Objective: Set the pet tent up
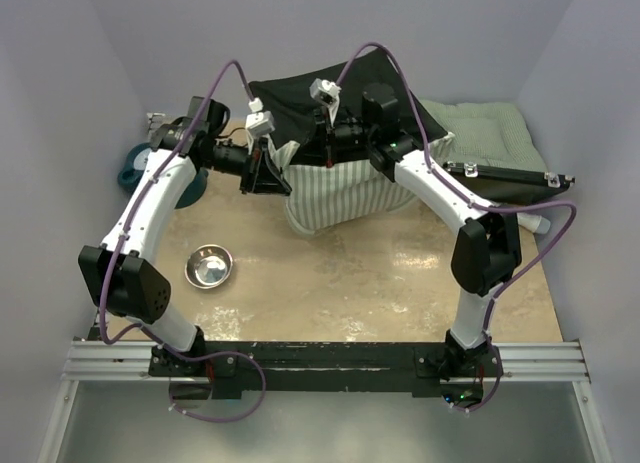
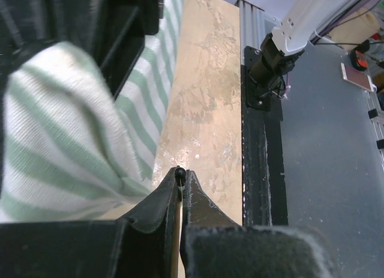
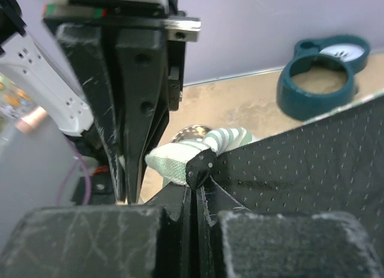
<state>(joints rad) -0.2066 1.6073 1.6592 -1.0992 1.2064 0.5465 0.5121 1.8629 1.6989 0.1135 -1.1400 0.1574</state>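
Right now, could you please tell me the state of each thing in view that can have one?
pet tent: slumped, partly lifted, pinched by both grippers
left gripper: shut on the pet tent
right gripper: shut on the pet tent's black mesh edge
metal bowl: upright, empty
green cushion: lying flat at the back right
teal feeder: upright, at the far left

Two arms, white shells w/ black joints: left arm (image 1: 150, 208), right arm (image 1: 440, 188). Chunky black elbow blocks at approx 8 & 4 o'clock in the top view. A purple cable (image 1: 232, 65) runs along each arm, and there's a white camera box (image 1: 260, 118) on each wrist. Small green light (image 1: 397, 144) on the right arm. Bases bolted to a black bar (image 1: 330, 355) on a silver rail (image 1: 560, 359) at 6 o'clock. Left gripper (image 2: 180, 175) & right gripper (image 3: 193, 191): black tapered fingers, scuffed w/ pale scratches.
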